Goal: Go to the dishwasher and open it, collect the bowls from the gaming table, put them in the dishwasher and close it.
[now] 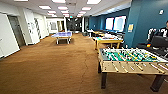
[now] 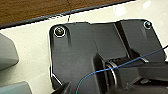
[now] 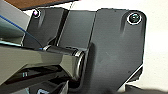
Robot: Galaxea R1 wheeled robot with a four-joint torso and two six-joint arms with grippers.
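The gaming table (image 1: 109, 40), with its yellow rim and legs, stands at the right of the room beyond the foosball table. Something green and white lies on its top, too blurred to tell whether it is the bowls. The dishwasher is out of view. In the wrist views both arms hang close over my white body (image 2: 30, 50), with the left wrist's dark plate (image 2: 87, 47) and the right wrist's dark plate (image 3: 110, 50) in front. Whether either gripper is open or shut cannot be made out.
A foosball table (image 1: 130, 58) with green field and rods stands close at the right. Brown carpet (image 1: 55, 65) stretches ahead to a blue table-tennis table (image 1: 62, 35). White walls and a door line the left. A person (image 1: 163, 31) sits at the right edge by a dark chair.
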